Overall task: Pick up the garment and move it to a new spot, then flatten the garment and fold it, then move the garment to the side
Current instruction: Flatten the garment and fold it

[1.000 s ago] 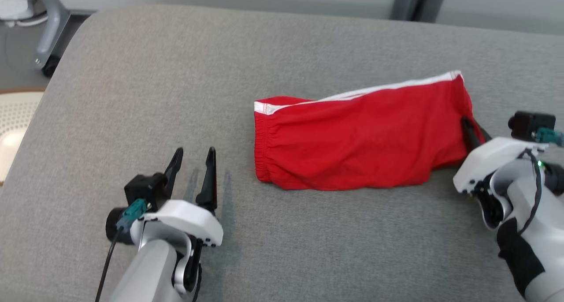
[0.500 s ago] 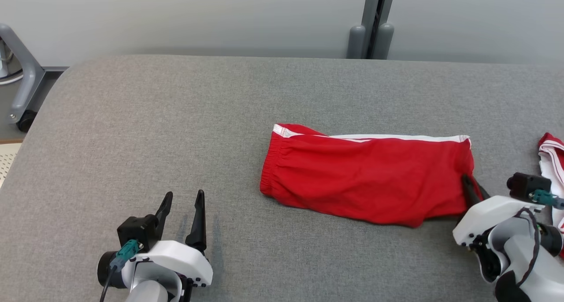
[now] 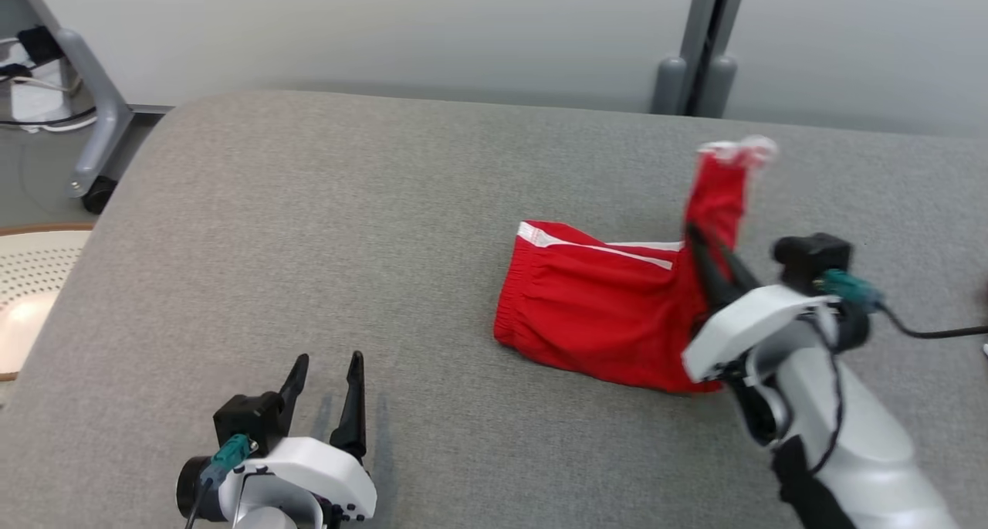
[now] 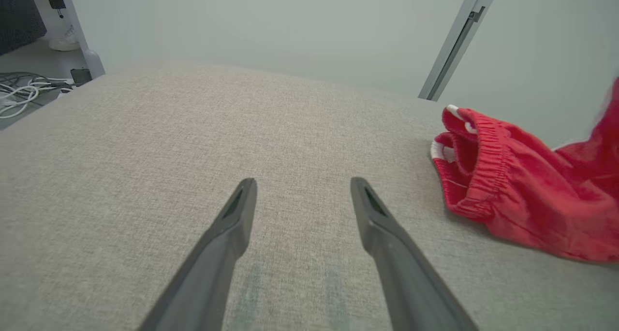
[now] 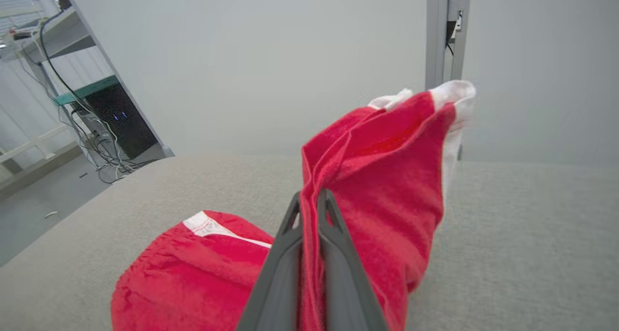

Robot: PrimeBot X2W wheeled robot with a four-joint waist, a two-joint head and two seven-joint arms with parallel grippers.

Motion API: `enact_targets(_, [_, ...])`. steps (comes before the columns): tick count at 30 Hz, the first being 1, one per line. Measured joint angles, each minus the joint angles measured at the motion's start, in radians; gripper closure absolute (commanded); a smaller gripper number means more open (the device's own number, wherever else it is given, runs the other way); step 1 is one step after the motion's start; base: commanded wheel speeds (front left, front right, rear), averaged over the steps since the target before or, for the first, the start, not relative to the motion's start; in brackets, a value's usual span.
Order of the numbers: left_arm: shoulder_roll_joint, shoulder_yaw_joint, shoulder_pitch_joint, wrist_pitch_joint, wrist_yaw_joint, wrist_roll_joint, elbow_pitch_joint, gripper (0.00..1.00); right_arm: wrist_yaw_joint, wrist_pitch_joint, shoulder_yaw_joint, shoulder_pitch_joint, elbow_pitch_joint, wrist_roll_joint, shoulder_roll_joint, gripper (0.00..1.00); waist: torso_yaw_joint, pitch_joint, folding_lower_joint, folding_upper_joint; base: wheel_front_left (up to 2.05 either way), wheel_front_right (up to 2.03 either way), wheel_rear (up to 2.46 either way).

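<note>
A grey fabric-covered surface (image 3: 309,228) spread beneath both arms. The red shorts (image 3: 594,313), trimmed with white stripes, lay on its right half with the elastic waistband toward the robot's left. Their right end stood lifted off the surface, white hem uppermost. The right gripper (image 3: 692,235) was pinched tight on that raised end, with cloth caught between its fingers. The left gripper (image 3: 330,357) hung low over bare surface, well apart from the shorts, its jaws spread wide and empty.
</note>
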Motion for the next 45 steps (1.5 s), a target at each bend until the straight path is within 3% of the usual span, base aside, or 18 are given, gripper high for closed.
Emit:
enact_targets(5, [-0.001,-0.010,0.014,0.000,0.000,-0.001,0.009,0.00,0.000,0.010,0.182,0.003,-0.042,0.047,0.029,1.00,0.035,-0.018,0.0000,0.0000,0.00,0.00,0.00])
enact_targets(8, [-0.001,-0.021,0.015,0.000,0.000,-0.016,0.009,0.00,0.000,0.030,0.338,0.029,-0.091,0.162,0.029,1.00,0.056,-0.025,0.0000,0.0000,0.00,0.00,0.00])
enact_targets(9, [0.000,-0.026,0.015,0.000,0.001,-0.016,0.008,0.00,0.000,0.032,0.381,0.035,-0.098,0.184,0.032,0.81,0.063,-0.026,0.0000,0.0000,0.00,0.00,0.00])
enact_targets(11, [0.000,-0.034,0.015,0.000,0.004,-0.014,0.008,0.00,0.000,0.032,0.445,0.040,-0.117,0.251,0.033,0.00,0.073,-0.031,0.0000,0.0000,0.00,0.00,0.00])
enact_targets(15, [0.000,-0.034,0.015,0.000,0.009,0.001,0.006,0.00,0.000,0.014,0.506,0.038,-0.135,0.337,0.034,0.00,0.073,-0.038,0.0000,0.0000,0.00,0.00,0.00])
enact_targets(19, [0.000,-0.007,0.021,0.000,0.015,0.015,-0.006,0.00,0.000,0.004,0.471,0.019,-0.097,0.339,0.034,0.00,0.049,-0.043,0.0000,0.0000,0.00,0.00,0.00])
enact_targets(24, [0.000,0.023,0.034,0.000,0.017,0.038,-0.029,0.00,0.000,0.000,0.160,0.030,-0.088,0.145,0.032,0.00,0.000,-0.045,0.0000,0.0000,0.00,0.00,0.00])
enact_targets(28, [-0.001,0.038,0.036,0.000,0.017,0.058,-0.044,0.00,0.000,0.000,-0.107,0.136,-0.144,-0.045,0.029,0.00,-0.040,-0.045,0.0000,0.0000,0.00,0.00,0.00])
enact_targets(33, [-0.001,0.057,0.043,0.000,0.017,0.089,-0.066,0.00,0.000,0.000,-0.321,0.257,-0.255,-0.189,0.030,0.00,-0.085,-0.047,0.0000,0.0000,0.00,0.00,0.00])
enact_targets(41, [-0.001,0.095,0.065,0.000,0.017,0.126,-0.072,0.00,0.000,0.000,-0.421,0.381,-0.323,-0.270,0.030,0.00,-0.138,-0.055,0.0000,0.0000,0.00,0.00,0.00])
enact_targets(45, [-0.001,0.104,0.084,0.000,0.017,0.142,-0.074,0.00,0.000,0.000,-0.411,0.412,-0.338,-0.277,0.030,0.00,-0.145,-0.070,0.0000,0.0000,0.00,0.00,0.00])
